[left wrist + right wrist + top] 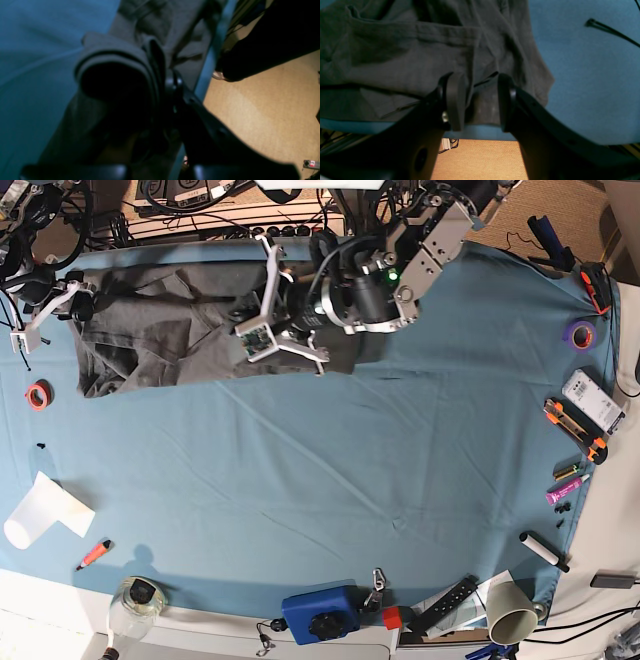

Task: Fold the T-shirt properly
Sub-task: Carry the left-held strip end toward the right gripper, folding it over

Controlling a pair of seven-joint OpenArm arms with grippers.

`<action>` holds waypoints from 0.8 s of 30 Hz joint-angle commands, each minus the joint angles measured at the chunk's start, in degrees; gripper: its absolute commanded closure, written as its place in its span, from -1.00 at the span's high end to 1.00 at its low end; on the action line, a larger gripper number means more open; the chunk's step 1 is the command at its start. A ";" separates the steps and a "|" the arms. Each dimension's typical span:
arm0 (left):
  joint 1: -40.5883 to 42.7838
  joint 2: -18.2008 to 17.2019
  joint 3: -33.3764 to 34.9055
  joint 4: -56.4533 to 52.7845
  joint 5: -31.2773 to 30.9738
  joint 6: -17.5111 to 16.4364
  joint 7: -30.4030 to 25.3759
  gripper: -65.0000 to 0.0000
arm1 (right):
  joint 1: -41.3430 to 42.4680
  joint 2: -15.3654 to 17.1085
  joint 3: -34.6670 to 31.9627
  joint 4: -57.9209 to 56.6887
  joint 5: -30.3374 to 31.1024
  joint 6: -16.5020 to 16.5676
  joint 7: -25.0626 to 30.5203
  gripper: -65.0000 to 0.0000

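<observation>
T-shirt (170, 330): dark grey, wrinkled, spread along the counter's (300, 470) far edge. Left end effector (160, 82): pinching a lifted fold of T-shirt. Right end effector (480, 100): spread, at T-shirt's corner by the counter's edge.

Charcoal-grey T-shirt (150, 330), blue-teal table cloth (300, 470)

Dark grey T-shirt (170, 330) at the worktop's far left

Wrinkled, lying spread along the far edge; its right end is bunched and lifted.
</observation>
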 commanded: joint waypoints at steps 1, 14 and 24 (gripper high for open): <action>-0.72 1.25 0.26 0.63 -0.92 -0.37 -1.68 -1.00 | 0.15 1.31 0.59 1.03 0.50 0.11 0.97 -0.32; -0.72 2.95 0.24 -3.15 -0.94 -0.35 -5.68 -1.00 | 0.15 1.31 0.59 1.03 0.52 0.11 0.97 -0.32; -0.72 2.95 0.24 -3.15 -0.92 -0.33 -7.19 0.00 | 0.15 1.31 0.59 1.03 0.50 0.11 0.97 -0.32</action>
